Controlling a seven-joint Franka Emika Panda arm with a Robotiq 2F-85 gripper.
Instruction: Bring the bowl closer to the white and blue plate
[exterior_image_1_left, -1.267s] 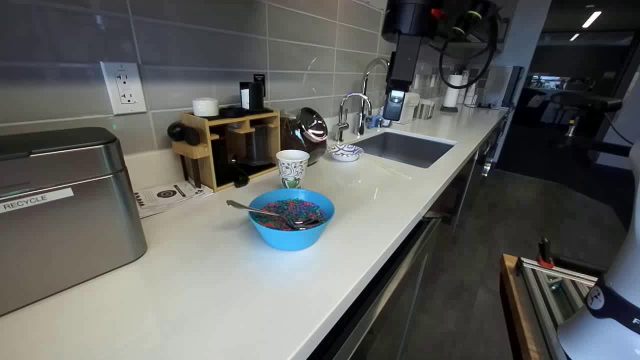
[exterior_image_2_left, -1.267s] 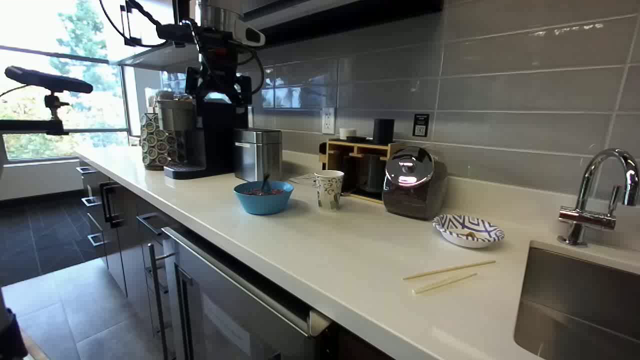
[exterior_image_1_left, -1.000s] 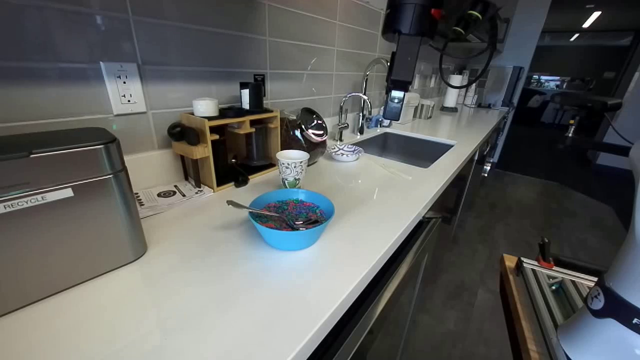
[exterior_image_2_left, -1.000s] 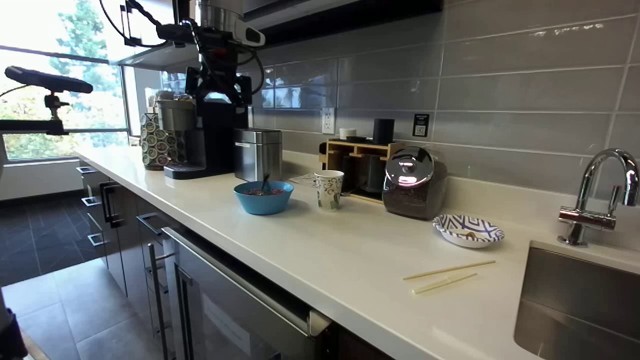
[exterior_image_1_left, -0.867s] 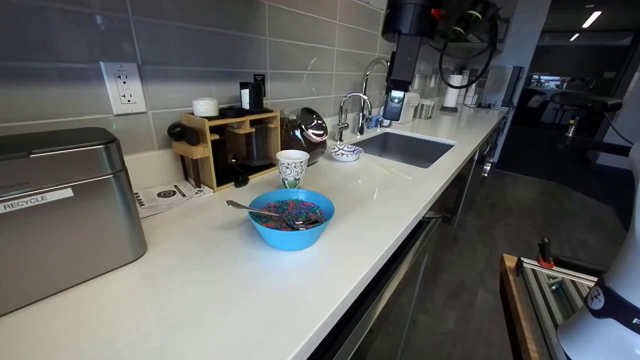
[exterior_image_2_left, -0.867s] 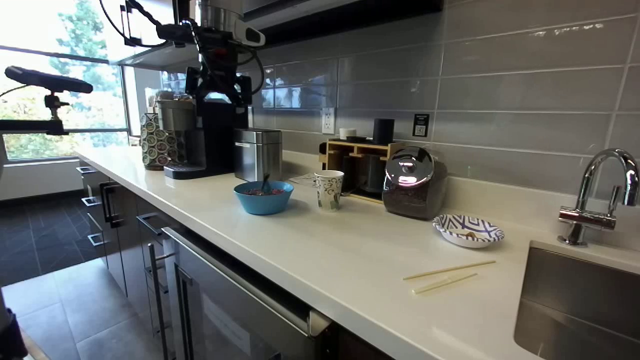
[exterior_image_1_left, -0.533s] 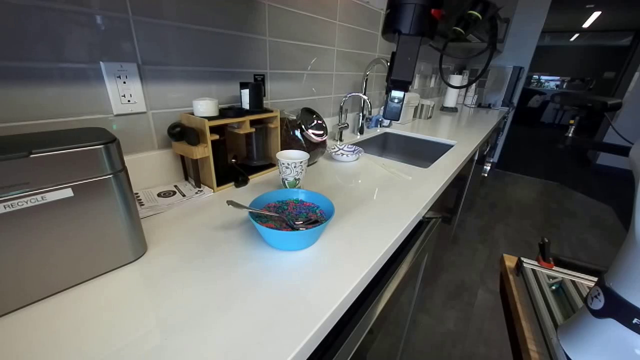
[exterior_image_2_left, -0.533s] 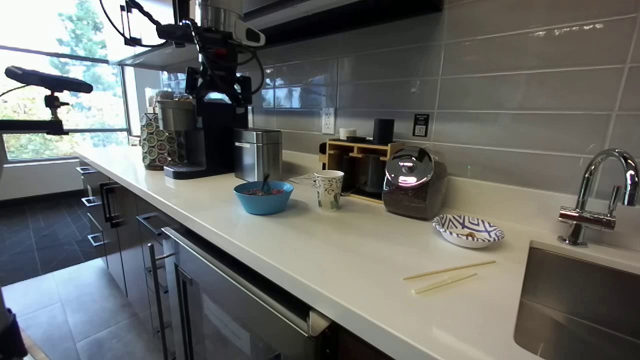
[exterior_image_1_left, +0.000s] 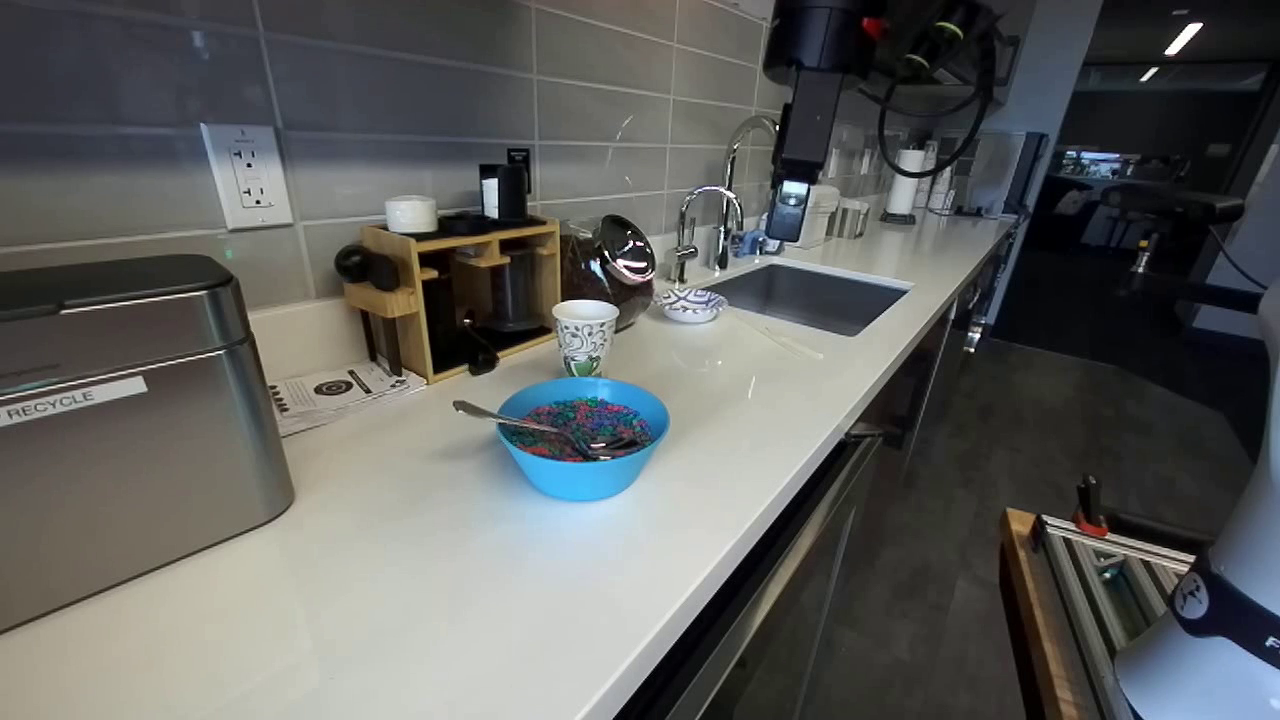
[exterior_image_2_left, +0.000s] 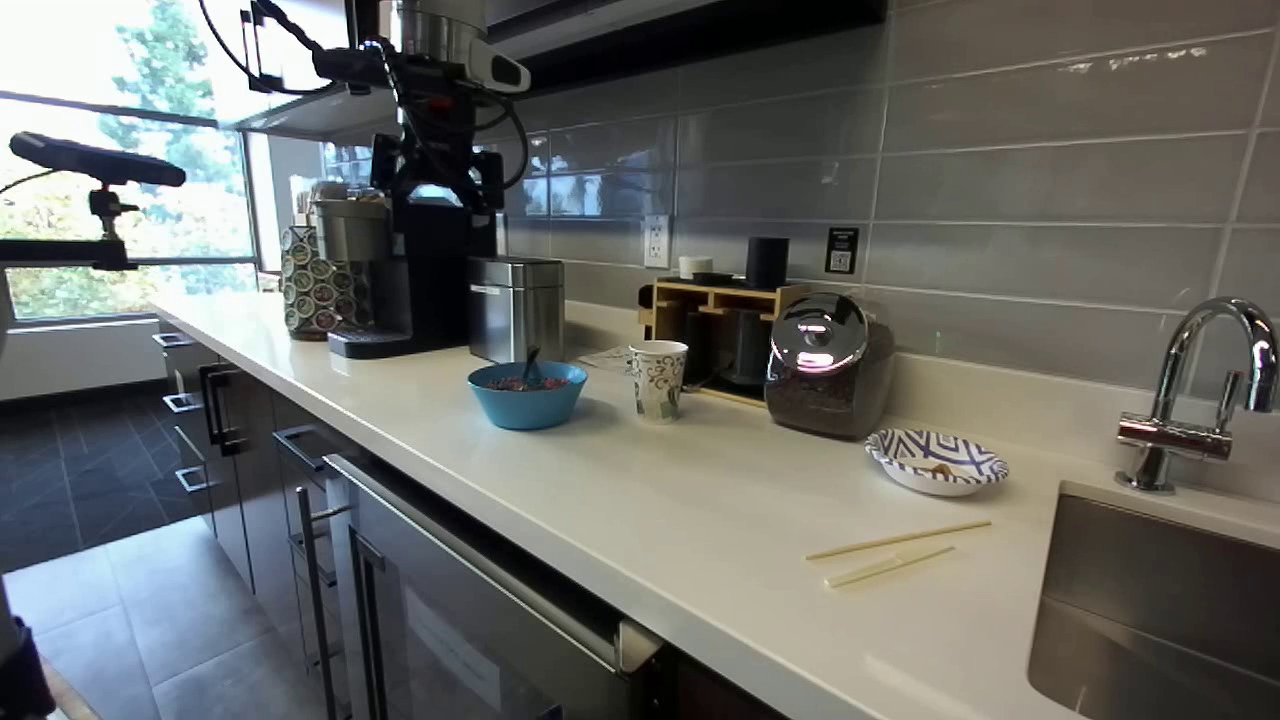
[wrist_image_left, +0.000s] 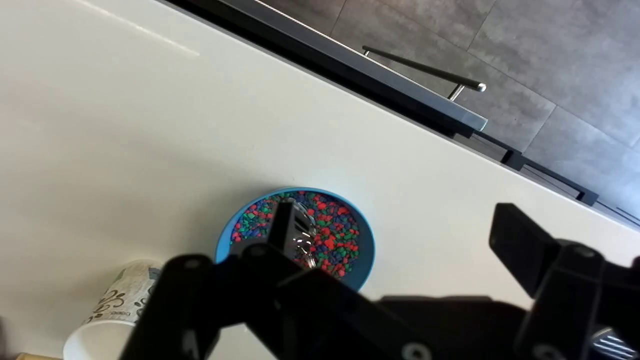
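The bright blue bowl (exterior_image_1_left: 580, 478) (exterior_image_2_left: 528, 407) stands upright on the counter, holding small red, green and blue bits and a metal spoon (exterior_image_1_left: 512, 416). The white and blue patterned plate (exterior_image_1_left: 690, 306) (exterior_image_2_left: 935, 478), a shallow dish with something small in it, stands by the sink, well apart from the bowl; it is out of the wrist view. My gripper (exterior_image_1_left: 790, 210) (exterior_image_2_left: 438, 185) hangs high above the counter in both exterior views. In the wrist view the gripper (wrist_image_left: 397, 232) is open and empty; one finger covers part of the bowl (wrist_image_left: 368, 250).
A patterned paper cup (exterior_image_1_left: 584, 338) (exterior_image_2_left: 658, 382) (wrist_image_left: 120, 300) stands beside the bowl, on the plate's side. Chopsticks (exterior_image_2_left: 895, 540) lie before the plate, near the sink (exterior_image_1_left: 820, 300). A wooden organizer (exterior_image_1_left: 400, 300), coffee jar (exterior_image_2_left: 825, 370) and recycle bin (exterior_image_1_left: 140, 430) line the wall.
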